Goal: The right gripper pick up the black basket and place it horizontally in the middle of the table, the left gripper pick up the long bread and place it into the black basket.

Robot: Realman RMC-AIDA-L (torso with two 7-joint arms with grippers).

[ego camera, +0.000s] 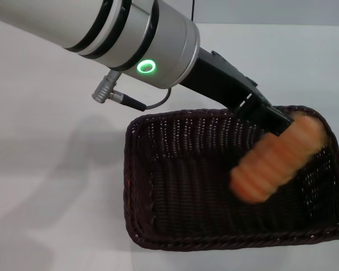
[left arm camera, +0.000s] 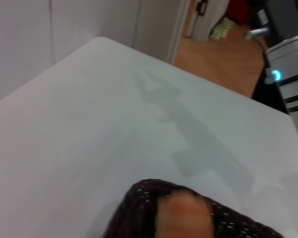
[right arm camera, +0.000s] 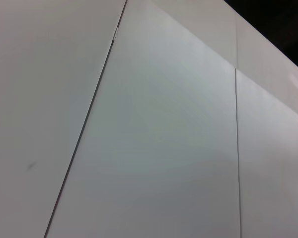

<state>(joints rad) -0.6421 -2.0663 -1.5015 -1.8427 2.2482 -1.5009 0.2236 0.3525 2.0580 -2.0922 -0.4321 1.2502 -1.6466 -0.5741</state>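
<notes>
The black basket (ego camera: 158,226) lies lengthwise on the white table (ego camera: 51,186), at the right of the head view. My left gripper (ego camera: 279,123), on the green-ringed arm, hangs over the basket's far right corner and is open. The long bread (ego camera: 277,164) is a blurred orange ribbed loaf, tilted inside the basket just below the gripper, with its upper end by the fingertips. In the left wrist view the bread (left arm camera: 185,218) shows blurred over the basket's rim (left arm camera: 134,208). My right gripper is out of view; only its blue-ringed arm (left arm camera: 290,74) shows at the table's far side.
The left arm's thick silver link (ego camera: 101,28) crosses the top of the head view, with a cable plug (ego camera: 110,93) hanging below it. The right wrist view shows only pale wall panels (right arm camera: 154,124). A wooden floor (left arm camera: 218,54) lies beyond the table's edge.
</notes>
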